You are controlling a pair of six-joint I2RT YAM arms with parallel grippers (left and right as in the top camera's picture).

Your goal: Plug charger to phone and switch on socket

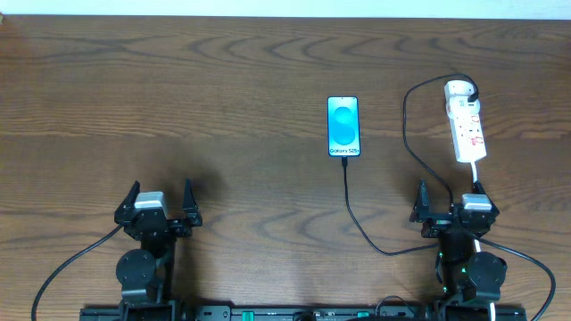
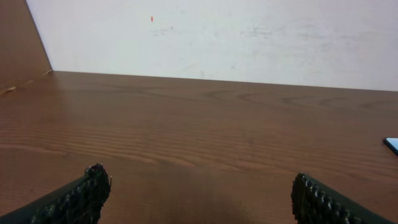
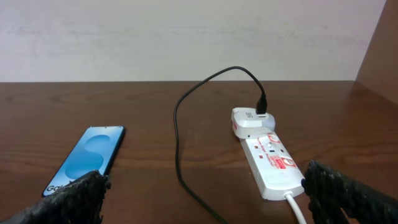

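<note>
Showing left hand (image 1: 161,198) & right hand (image 1: 451,196), both spread wide, holding nothing; phone (image 1: 343,125) lies fwd-left of right hand, socket (image 1: 466,120) just fwd of it. The charger (image 1: 346,187) tip meets phone's near edge; we can't tell if seated. We'd pinch it close behind tip, pushing along phone's long axis, which runs straight away from the hands, port end nearest.

Black arms (image 1: 138,267) carried silver-grey wrist blocks (image 1: 150,200) and trailing black cables (image 1: 76,259); left tool (image 1: 161,192) and right tool (image 1: 449,192) bore dark ribbed fingers (image 3: 348,190).
</note>
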